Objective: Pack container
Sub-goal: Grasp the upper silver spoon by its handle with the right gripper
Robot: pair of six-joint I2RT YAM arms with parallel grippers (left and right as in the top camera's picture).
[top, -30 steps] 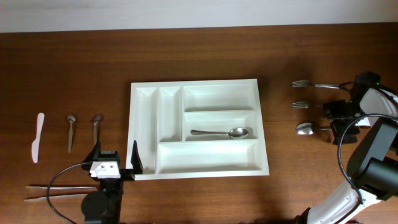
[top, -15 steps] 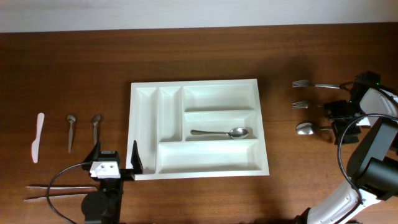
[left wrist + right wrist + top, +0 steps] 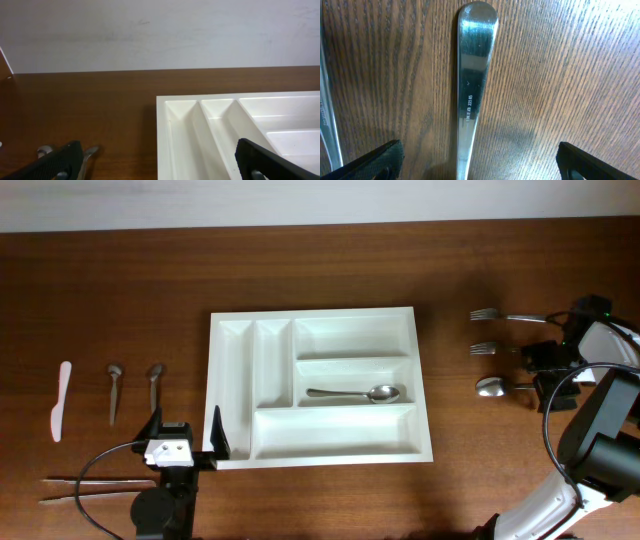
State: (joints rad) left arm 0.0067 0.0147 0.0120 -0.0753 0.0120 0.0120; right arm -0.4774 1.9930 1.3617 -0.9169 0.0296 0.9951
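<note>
Slim steel spoon (image 3: pixel 470 100) is straddled by the released right tool (image 3: pixel 480 159), the released left tool (image 3: pixel 186 430) held beside a white plastic tray (image 3: pixel 330 461).

On my overhead feed the left arm (image 3: pixel 160 515) is a rounded black column topped by a white block (image 3: pixel 168 450) with small dark fittings on its face. A thin black left cable (image 3: pixel 97 462) loops out to one side of it, and the left gripper (image 3: pixel 185 430) carries two flat black fingers. The right arm (image 3: pixel 600 430) is built of bulky dark grey links with white shells at wrist and base, a black right cable (image 3: pixel 546 420) arcs alongside it, and the right gripper (image 3: pixel 537 370) is black. In both wrist cameras the fingers (image 3: pixel 60 162) show as matte black wedges with finely ridged edges.
</note>
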